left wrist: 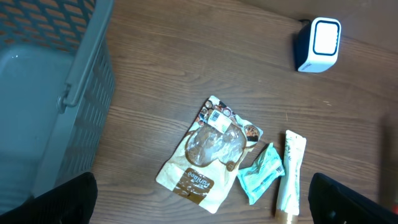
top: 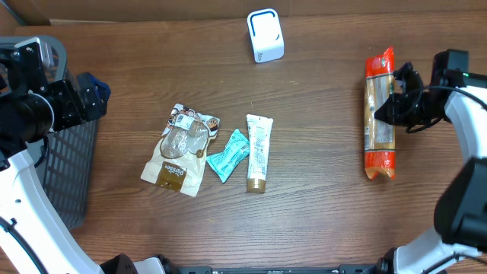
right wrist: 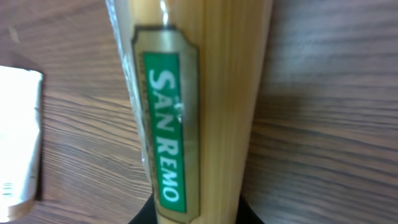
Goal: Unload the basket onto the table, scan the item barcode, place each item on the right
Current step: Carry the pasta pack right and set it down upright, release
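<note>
Holding the pasta packet (top: 380, 114) across its middle, the right tool (top: 393, 109) is closed down narrowly on the wrapper. The packet runs lengthwise at the right side of the counter (top: 319, 205), well apart from the scanner (top: 265, 36) standing at the far centre. Whether the packet rests on the counter or is raised clear of it cannot be told. The left tool (left wrist: 202, 208) is spread fully and holds nothing. It hangs at the rim of the mesh basket (top: 67, 179) on the counter's left edge.

Containers: the clear, red-ended packet holds pale, straight pasta strands. The basket interior shows only in the left wrist view, as a pale floor and a mesh wall.

View differences: the right wrist view alone shows the green label (right wrist: 165, 124) reading "SAN REMO". The overhead view alone shows both arms. Mid-counter, a teal sachet (top: 228, 154) lies between a brown pouch (top: 179, 148) and a tube (top: 258, 152).
</note>
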Tool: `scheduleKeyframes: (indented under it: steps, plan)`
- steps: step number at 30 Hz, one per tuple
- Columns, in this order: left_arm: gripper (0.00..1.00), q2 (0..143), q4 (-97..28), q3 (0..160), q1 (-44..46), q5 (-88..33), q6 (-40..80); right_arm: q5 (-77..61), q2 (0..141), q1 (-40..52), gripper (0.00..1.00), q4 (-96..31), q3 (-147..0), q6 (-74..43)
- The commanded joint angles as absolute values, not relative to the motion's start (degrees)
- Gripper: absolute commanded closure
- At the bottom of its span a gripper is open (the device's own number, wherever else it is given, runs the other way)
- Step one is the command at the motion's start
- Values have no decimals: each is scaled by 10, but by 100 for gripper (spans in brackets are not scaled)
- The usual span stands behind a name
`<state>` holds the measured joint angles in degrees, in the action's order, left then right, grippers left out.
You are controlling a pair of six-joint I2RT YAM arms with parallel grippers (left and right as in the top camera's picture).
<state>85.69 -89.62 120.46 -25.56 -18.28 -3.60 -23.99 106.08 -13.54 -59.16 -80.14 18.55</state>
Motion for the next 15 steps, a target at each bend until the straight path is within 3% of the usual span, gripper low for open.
scheduleKeyframes:
  steps: [1, 3, 4, 6, 8, 10, 15]
  plan:
    - [1, 858, -895, 1205, -257, -189, -47, -282, 1079, -133, 94, -585, -814, 210]
    - [0, 858, -895, 1205, -257, -189, -47, -277, 1086, -133, 81, -575, -814, 210]
    - [0, 858, -895, 1205, -257, -189, -47, -275, 1086, -135, 65, -568, -814, 203]
    - [0, 858, -895, 1205, -257, -189, -47, -275, 1084, -142, 55, -561, -824, 168]
    - [0, 858, -895, 1205, -257, -189, -47, -275, 1084, -150, 37, -565, -843, 142]
    - [0, 858, -895, 1205, -257, -189, -47, -275, 1084, -161, 32, -584, -875, 130]
    - [1, 858, -895, 1205, -257, -189, -47, -275, 1084, -167, 3, -670, -982, 119]
